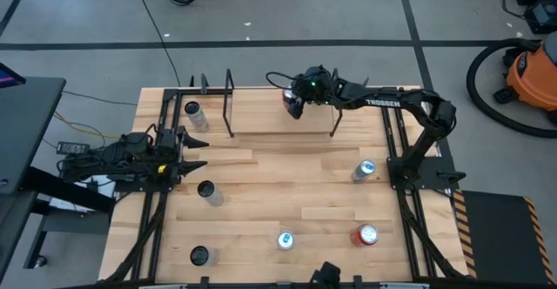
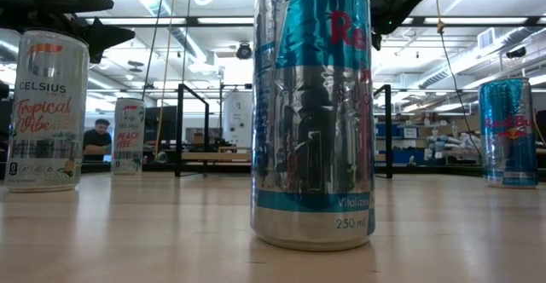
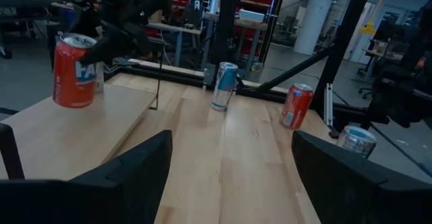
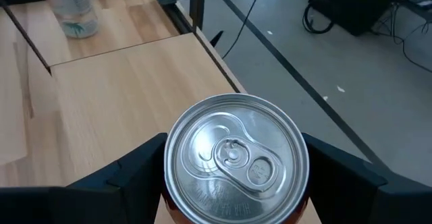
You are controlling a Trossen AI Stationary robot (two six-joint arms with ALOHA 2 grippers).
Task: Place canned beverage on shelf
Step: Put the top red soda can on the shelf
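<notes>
Canned beverage in question was a red can [image 4: 236, 160] with a silver pull-tab top, held upright between the two dark fingers of the right gripper [image 4: 236, 183], whose jaws stood wide and pressed against the can's sides. In the left wrist view the same red can [image 3: 73, 71] sat about midway along the shelf [image 1: 278, 119], either resting on its light wood board or just above it (which of the two could not be told). The shelf lay along the far edge of the table [image 1: 278, 193], its board between two thin black upright end frames, and the right gripper [image 1: 296, 102] reached over it from the right side.

A pale can [image 1: 193, 114] stood just outside the shelf's left frame. Farther out, a blue and silver can [image 1: 364, 171] and another red can [image 1: 365, 235] stood on the right half, a blue-topped can [image 1: 285, 240] near the front edge, and two dark-topped cans [image 1: 207, 191] on the left half.

The left gripper [image 1: 193, 152] waited at the table's left edge, its fingers spread apart and holding nothing.
</notes>
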